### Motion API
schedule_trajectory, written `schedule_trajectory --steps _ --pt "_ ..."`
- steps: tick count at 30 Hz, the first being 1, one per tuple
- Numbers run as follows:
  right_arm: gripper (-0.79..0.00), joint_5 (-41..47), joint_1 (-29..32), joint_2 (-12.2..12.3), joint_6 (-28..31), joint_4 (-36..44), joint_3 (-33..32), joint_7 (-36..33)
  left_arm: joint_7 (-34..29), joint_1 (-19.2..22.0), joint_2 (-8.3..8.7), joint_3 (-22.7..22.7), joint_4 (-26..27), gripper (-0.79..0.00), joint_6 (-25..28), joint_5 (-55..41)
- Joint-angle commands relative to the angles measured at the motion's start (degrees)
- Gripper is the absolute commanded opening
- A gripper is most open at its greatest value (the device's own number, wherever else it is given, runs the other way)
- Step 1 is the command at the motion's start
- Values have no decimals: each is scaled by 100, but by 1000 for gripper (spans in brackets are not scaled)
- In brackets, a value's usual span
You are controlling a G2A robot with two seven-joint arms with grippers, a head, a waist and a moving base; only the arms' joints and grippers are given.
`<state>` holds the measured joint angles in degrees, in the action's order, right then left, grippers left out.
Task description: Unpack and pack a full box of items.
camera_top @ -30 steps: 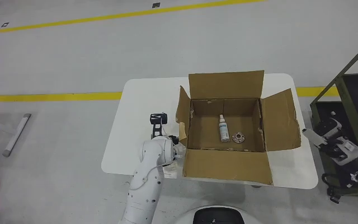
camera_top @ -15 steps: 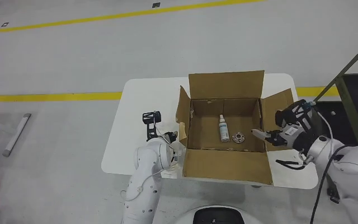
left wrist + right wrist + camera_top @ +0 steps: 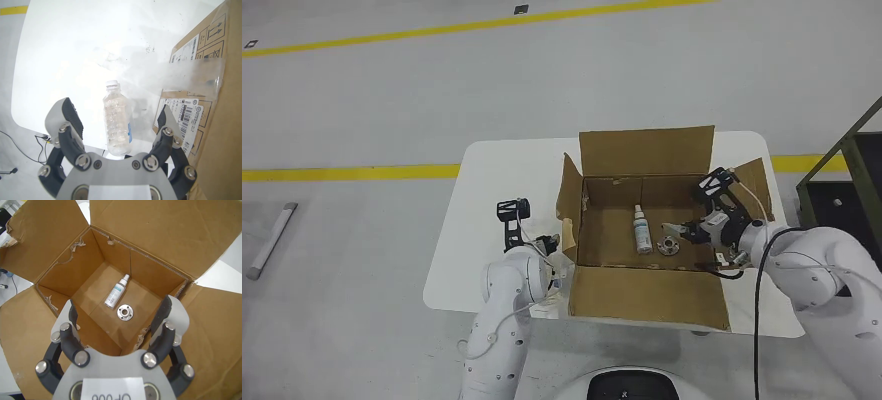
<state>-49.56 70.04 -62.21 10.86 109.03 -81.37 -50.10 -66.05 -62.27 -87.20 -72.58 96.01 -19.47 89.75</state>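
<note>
The side of the cardboard box (image 3: 226,117) carried barcoded shipping labels (image 3: 189,117) and handling signs, among them upward arrows (image 3: 216,30); the spray bottle (image 3: 116,291) bore a label.

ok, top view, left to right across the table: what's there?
bare white table → box's left flap → spray bottle → metal flange → box's right flap

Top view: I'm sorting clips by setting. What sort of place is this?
Probably a warehouse or factory-style hall: a bare grey floor marked with yellow lines, and an opened cardboard box bearing shipping labels on a white table.
</note>
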Motion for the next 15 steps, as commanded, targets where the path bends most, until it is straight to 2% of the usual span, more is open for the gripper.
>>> schedule_trajectory --steps 1,7,9,15 --pt "0 0 0 0 0 -1 1 0 0 0 0 0 0 0 0 0" --pt "0 -45 2 0 26 28 26 16 0 0 0 0 0 0 0 0" --pt "0 -502 -17 -5 97 100 282 89 0 0 0 0 0 0 0 0" --pt "0 -1155 -371 -110 -753 -256 956 63 0 0 0 0 0 0 0 0"
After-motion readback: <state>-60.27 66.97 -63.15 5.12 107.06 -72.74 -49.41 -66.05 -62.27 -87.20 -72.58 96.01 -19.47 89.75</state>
